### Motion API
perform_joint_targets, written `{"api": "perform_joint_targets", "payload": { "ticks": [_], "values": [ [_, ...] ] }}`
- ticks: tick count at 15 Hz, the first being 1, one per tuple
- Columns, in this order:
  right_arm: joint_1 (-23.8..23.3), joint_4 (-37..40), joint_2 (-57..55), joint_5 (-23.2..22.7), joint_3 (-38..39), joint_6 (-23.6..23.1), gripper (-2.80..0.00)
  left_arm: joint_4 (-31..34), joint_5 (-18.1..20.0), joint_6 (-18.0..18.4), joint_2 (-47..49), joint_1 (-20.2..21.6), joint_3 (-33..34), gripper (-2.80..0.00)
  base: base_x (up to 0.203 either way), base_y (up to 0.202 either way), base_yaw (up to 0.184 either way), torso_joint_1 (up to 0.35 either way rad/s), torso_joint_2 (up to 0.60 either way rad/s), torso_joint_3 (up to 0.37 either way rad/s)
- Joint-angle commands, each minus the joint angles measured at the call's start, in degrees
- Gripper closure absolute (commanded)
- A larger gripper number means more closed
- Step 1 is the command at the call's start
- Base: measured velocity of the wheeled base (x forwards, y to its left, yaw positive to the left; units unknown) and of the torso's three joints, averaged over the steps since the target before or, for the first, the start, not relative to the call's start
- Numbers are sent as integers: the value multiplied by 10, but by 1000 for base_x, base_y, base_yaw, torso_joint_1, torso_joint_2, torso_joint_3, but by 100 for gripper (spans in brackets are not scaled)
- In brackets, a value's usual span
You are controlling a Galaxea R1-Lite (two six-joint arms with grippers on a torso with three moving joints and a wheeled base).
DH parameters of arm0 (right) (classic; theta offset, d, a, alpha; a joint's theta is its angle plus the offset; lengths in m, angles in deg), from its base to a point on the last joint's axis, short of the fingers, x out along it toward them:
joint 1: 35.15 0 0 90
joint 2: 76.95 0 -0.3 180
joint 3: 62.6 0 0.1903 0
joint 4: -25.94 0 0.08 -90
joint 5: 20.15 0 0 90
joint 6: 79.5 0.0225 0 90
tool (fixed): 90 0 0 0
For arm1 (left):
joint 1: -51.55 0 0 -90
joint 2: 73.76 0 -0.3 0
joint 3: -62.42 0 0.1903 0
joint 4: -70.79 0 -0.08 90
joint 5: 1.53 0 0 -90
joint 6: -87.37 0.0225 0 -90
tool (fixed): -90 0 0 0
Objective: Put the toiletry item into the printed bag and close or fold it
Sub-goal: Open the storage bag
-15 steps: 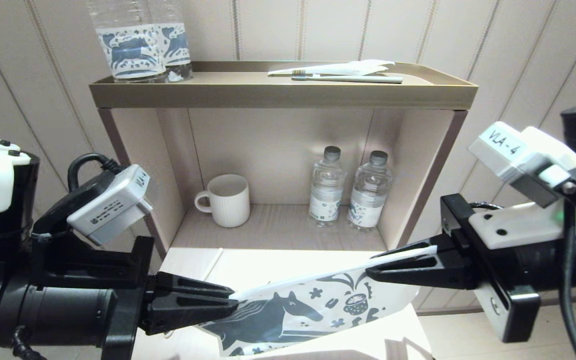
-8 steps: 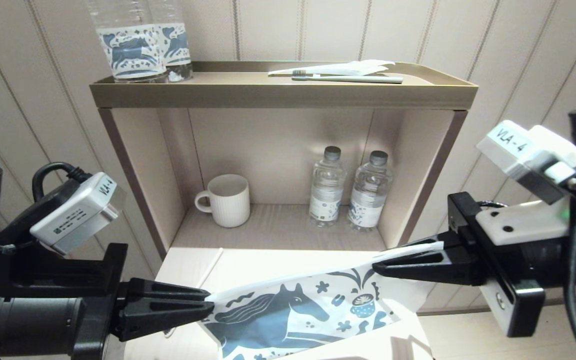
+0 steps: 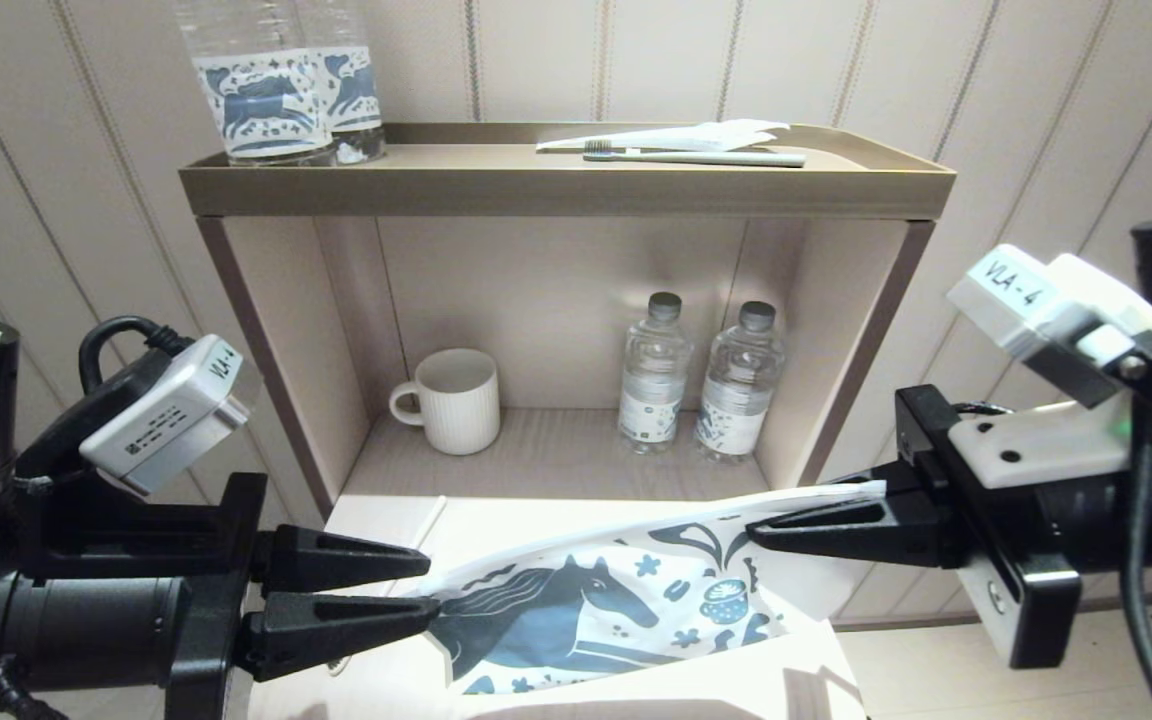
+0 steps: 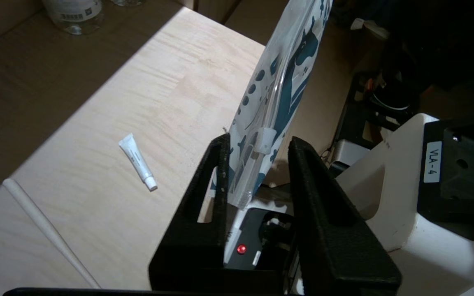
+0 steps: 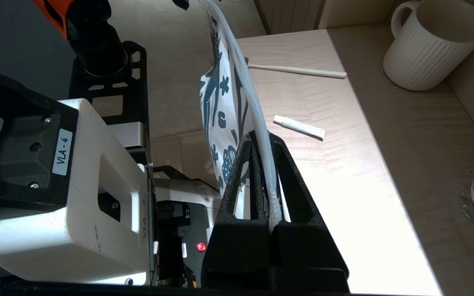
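Right gripper (image 3: 756, 528) pinches the printed bag (image 3: 616, 610), left gripper (image 3: 426, 590) parted; wrist views alone show the tube (image 4: 138, 162)

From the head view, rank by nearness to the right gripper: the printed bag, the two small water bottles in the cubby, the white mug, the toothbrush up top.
1. Printed bag: clamped in the right gripper at one end.
2. Two small water bottles: in the cubby, right side.
3. White mug: cubby, left side.
4. Toothbrush: on the top shelf; its rank against the mug is too close to call.
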Motion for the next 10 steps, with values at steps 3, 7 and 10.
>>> {"api": "perform_joint_targets", "payload": {
  "ticks": [3,7,10],
  "values": [
    [1,0,-2,-4,-4,0,0,-1,4,4,2,0,8,-280,0,0,0,0,0,0],
    [0,0,-1,-4,-6,0,0,-1,9,11,-1,0,24,-280,0,0,0,0,0,0],
    [4,0,0,-4,-5,0,0,-1,32,12,5,0,24,-280,0,0,0,0,0,0]
  ]
}}
